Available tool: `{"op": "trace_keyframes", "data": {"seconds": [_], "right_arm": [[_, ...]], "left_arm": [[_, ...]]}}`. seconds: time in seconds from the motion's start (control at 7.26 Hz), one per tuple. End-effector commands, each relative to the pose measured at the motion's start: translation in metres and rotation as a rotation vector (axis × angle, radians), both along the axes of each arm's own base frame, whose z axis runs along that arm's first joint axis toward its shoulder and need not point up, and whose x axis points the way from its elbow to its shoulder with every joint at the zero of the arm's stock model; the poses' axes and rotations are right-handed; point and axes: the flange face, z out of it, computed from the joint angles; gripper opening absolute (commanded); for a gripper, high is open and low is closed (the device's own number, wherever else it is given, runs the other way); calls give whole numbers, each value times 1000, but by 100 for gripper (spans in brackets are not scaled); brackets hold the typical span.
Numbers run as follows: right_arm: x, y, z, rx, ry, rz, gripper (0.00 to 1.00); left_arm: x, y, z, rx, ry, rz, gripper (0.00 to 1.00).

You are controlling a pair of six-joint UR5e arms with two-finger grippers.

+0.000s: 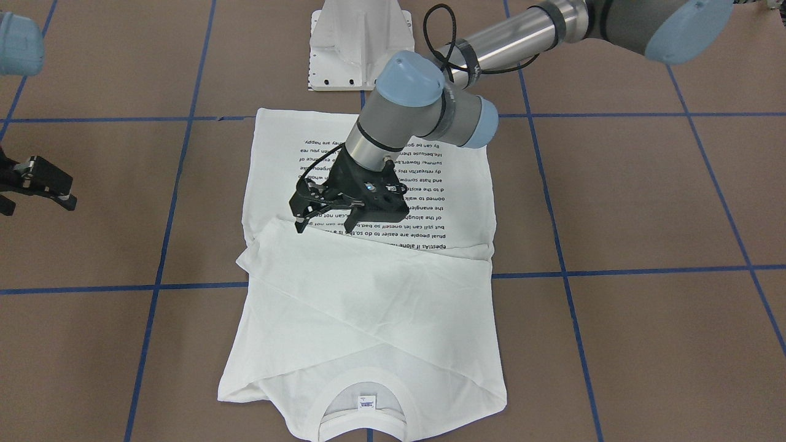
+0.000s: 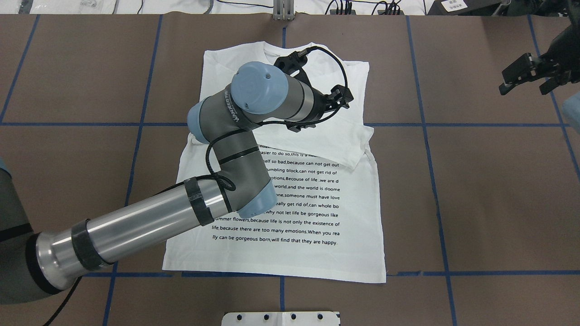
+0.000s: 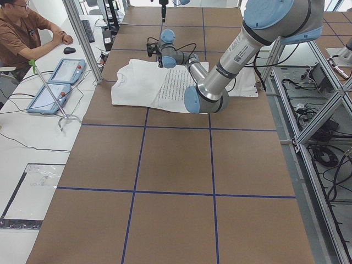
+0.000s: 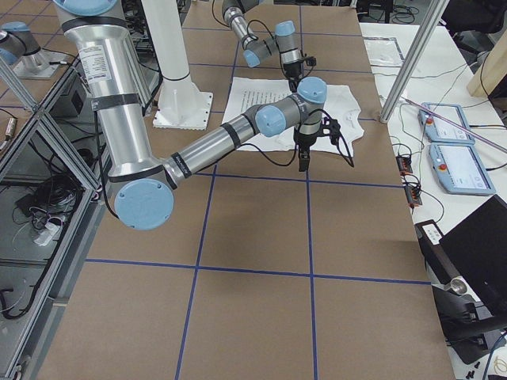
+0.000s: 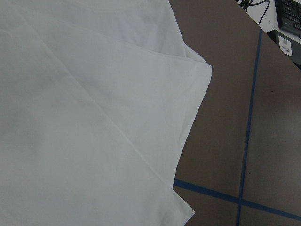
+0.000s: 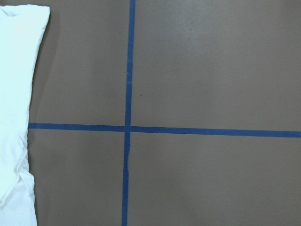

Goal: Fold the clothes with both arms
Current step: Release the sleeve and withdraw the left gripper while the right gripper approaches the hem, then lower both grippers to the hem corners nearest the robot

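- Across the middle of the brown desk (image 1: 614, 196) (image 2: 476, 203): white shirt (image 1: 368, 307) (image 2: 294, 260) (image 3: 137, 82), spread flat, printed side up.
- Toward the robot's white pedestal (image 1: 359, 43) (image 2: 281, 319): the hem. At the opposite end: the ribbed collar (image 1: 368, 376), with a small label (image 1: 366, 402) inside it.
- Over the chest: long sleeves (image 1: 381, 270) folded in, hiding the top lines of the black text (image 1: 430, 202) (image 2: 299, 197), with one sleeve end poking just past the shirt's side (image 2: 362, 145) (image 5: 200, 70).
- Above the edge of that folded band, right by the text: left hand (image 1: 325, 224), tilted downward, fingers wide apart, nothing between them. Well clear of the cloth.
- Under the left wrist camera: only layered white cloth (image 5: 94, 117) and a strip of desk.
- Well off to the shirt's side, over bare desk: right hand (image 1: 37, 190) (image 2: 525, 79), fingers apart, nothing held.
- Under the right wrist camera: shirt edge (image 6: 14, 70) at the border and a cross of blue tape lines (image 6: 127, 128).
- Beyond the desk's far long side in the left-end view: a seated person (image 3: 22, 33).
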Motion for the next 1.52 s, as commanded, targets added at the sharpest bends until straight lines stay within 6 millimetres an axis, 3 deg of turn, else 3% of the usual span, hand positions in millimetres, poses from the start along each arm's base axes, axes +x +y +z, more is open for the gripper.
{"op": "trace_keyframes", "data": {"seconds": [0.0, 0.28, 0.55, 0.69, 0.96, 1.38], "right_arm": [[-61, 60, -22, -30, -52, 63, 100], [-128, 130, -50, -59, -33, 107, 100], [-213, 211, -59, -54, 5, 146, 100], [-242, 254, -67, -62, -6, 135, 100], [-268, 294, -65, -81, 7, 100, 99], [-299, 319, -35, -92, 75, 39, 96]], "left_arm": [[-84, 6, 75, 69, -78, 58, 100], [-141, 25, 108, 143, -240, 147, 100], [-189, 64, 177, 214, -333, 212, 100], [-210, 85, 196, 203, -345, 223, 100], [-218, 94, 203, 193, -350, 228, 100], [-215, 96, 202, 192, -347, 231, 100]]}}
